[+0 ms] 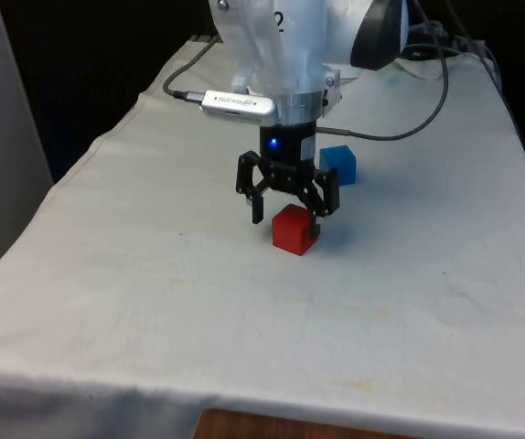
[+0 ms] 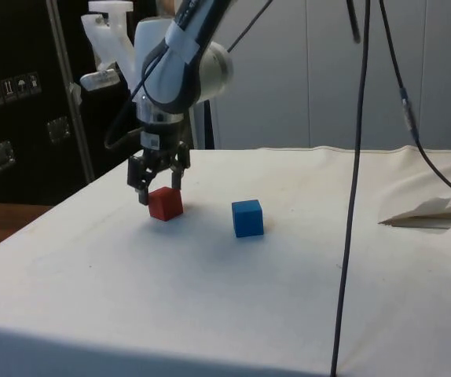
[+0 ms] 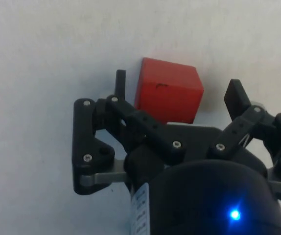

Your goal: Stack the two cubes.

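Observation:
A red cube point(image 1: 294, 229) point(image 2: 165, 203) point(image 3: 169, 95) rests on the white cloth near the table's middle. My gripper point(image 1: 290, 212) point(image 2: 159, 191) point(image 3: 178, 88) is lowered over it and open, one finger on each side of the cube. In the wrist view one finger point(image 3: 120, 81) is close beside a cube face, while the other finger point(image 3: 238, 95) stands clearly apart from it. A blue cube point(image 1: 338, 165) point(image 2: 247, 217) sits on the cloth a short way behind the red one, towards the front view's right, untouched.
A black cable point(image 1: 432, 114) loops over the cloth at the far end by the arm's base. Thin cables point(image 2: 355, 157) hang in the side view's foreground. The cloth has a raised fold point(image 2: 430, 212) near one edge.

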